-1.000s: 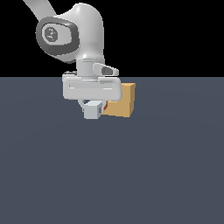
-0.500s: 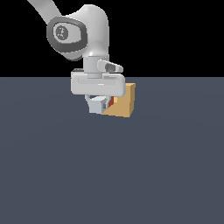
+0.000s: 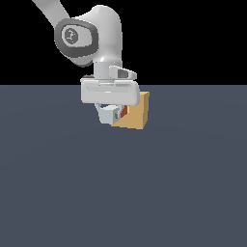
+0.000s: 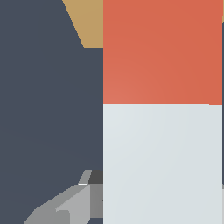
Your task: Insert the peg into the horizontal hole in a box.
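Note:
The tan box (image 3: 135, 116) stands on the grey floor, partly behind my hand. My gripper (image 3: 112, 115) is shut on the peg (image 3: 116, 113), whose pale grey-white end faces the camera and whose orange-red end (image 3: 124, 112) lies against the box's face. In the wrist view the peg (image 4: 162, 162) fills most of the frame, its orange-red end (image 4: 162, 52) pointing at the tan box (image 4: 87, 22). One finger (image 4: 74, 205) shows beside the peg. The hole is hidden behind the peg and my hand.
The grey floor (image 3: 120, 193) spreads all around the box. The white arm (image 3: 91, 38) rises above the hand toward the exterior view's left.
My hand with the peg has moved toward the exterior view's right, closer to the box. The orange-red end now sits against the box's face.

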Controlling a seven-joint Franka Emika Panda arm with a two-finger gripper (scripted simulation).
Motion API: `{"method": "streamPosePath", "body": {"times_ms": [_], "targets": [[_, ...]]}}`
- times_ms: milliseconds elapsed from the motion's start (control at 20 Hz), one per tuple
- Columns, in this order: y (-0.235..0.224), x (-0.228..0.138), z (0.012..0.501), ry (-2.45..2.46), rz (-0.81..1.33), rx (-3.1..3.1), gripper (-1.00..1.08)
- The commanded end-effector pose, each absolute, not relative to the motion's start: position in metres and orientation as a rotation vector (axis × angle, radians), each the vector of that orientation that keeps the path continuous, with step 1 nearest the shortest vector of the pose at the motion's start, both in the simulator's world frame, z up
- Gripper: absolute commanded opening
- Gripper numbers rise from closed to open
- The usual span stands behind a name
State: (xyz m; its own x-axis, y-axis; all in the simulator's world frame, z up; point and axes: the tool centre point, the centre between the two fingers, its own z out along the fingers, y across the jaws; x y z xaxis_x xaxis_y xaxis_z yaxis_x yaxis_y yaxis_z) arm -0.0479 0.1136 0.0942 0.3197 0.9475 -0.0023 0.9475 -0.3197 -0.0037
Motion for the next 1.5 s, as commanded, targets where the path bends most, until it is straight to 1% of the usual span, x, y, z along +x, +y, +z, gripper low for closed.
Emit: {"method": "streamPosePath", "body": {"times_ms": [0, 600, 800, 1150, 1450], "targets": [[0.114, -0.047, 0.095, -1.831, 0.004, -2.552, -1.0], [0.12, -0.042, 0.097, -1.825, 0.0, -2.556, -1.0], [0.136, -0.037, 0.097, -1.825, -0.002, -2.556, -1.0], [0.178, -0.023, 0.098, -1.825, -0.004, -2.557, -1.0], [0.195, -0.016, 0.099, -1.825, -0.005, -2.557, -1.0]]}}
